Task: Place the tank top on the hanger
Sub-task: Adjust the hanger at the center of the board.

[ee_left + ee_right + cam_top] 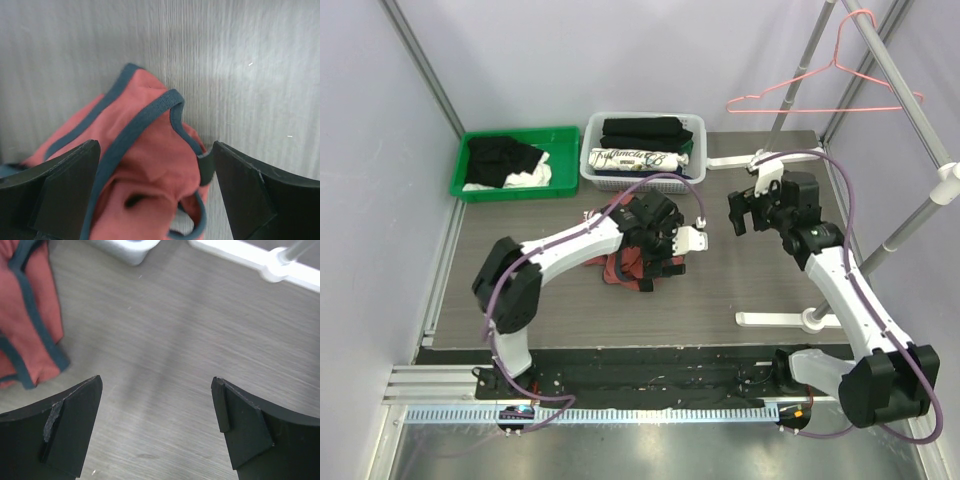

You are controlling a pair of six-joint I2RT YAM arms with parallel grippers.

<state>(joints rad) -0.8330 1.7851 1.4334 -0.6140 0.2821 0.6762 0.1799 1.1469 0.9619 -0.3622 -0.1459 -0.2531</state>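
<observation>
Left gripper (156, 187) wide open over crumpled tank top (150, 125) mid-tabletop (740, 290), jaws either side of navy-trimmed strap, nothing pinched yet. Right gripper (157, 425) open too, empty, just right of shirt. Hanger (825, 92) up on rack rail (905, 90), far right, well apart. Prob. best: drop onto trim edge, pinch one layer only, lift w/ armhole kept open.
</observation>
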